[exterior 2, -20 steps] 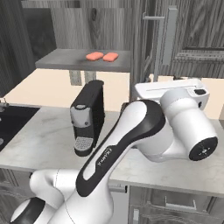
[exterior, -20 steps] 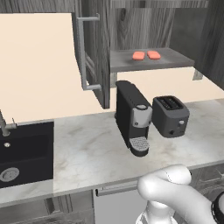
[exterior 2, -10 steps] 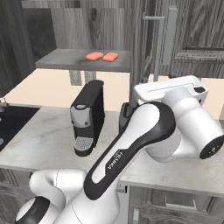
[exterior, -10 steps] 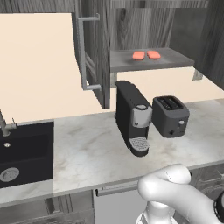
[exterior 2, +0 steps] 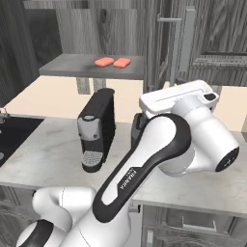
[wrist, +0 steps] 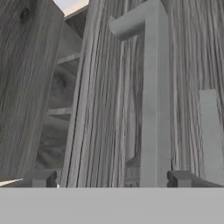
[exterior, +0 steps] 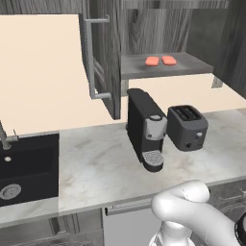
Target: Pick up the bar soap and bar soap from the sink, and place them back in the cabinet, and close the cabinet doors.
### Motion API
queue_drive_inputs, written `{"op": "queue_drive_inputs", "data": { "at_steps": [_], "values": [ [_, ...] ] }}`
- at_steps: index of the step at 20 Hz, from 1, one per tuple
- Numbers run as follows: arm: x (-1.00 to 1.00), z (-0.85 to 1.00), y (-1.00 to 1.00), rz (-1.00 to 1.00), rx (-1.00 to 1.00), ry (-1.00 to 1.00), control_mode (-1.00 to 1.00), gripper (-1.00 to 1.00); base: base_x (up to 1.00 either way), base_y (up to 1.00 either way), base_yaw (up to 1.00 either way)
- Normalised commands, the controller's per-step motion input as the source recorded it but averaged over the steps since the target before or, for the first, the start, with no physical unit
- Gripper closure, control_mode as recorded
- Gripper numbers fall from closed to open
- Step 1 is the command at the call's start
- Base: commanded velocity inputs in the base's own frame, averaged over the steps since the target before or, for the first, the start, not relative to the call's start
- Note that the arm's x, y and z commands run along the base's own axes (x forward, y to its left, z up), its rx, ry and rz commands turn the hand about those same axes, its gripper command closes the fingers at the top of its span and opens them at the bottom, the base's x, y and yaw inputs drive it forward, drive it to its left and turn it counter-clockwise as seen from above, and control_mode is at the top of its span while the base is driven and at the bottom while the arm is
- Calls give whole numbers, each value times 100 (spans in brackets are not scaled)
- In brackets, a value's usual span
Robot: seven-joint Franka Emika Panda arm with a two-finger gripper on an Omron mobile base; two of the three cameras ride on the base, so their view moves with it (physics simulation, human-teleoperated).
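My arm is still over to the right, hiding the toaster; claw [wrist: 109, 179] spread wide at the upright door handle [wrist: 153, 100], soaps [exterior: 160, 61] shelved.

This is a home kitchen, and it is a rendered one, not a real room. A pale marble counter [exterior: 96, 168] runs from left to right, with a black sink [exterior: 29, 168] set into it at the left. On the counter stand a black coffee machine [exterior: 145, 129] and, just to its right, a dark toaster [exterior: 187, 127]. Above them hangs a dark wood-grain wall cabinet [exterior: 144, 33] with a grey shelf [exterior: 182, 67] and long silver bar handles [exterior: 90, 57]. Below the counter are paler grey base cabinets [exterior 2: 202, 226]. The wall behind is plain beige.
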Motion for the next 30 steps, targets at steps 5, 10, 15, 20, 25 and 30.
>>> {"op": "queue_drive_inputs", "data": {
  "at_steps": [5, 10, 15, 20, 25, 30],
  "values": [
    [18, 0, 1, 6, 1, -5, -100, -100, 0, 0, 0],
    [11, 0, 7, 5, 0, -4, -100, -100, 0, 0, 0],
    [0, 0, 47, 13, 0, 0, -100, -100, 0, 0, 0],
    [1, 0, 56, 16, 0, 0, -100, -100, 0, 0, 0],
    [11, 0, 62, 11, 0, 0, -100, -100, 0, 0, 0],
    [26, 0, 68, 4, 0, 0, -100, -100, 0, 0, 0]
  ]
}}
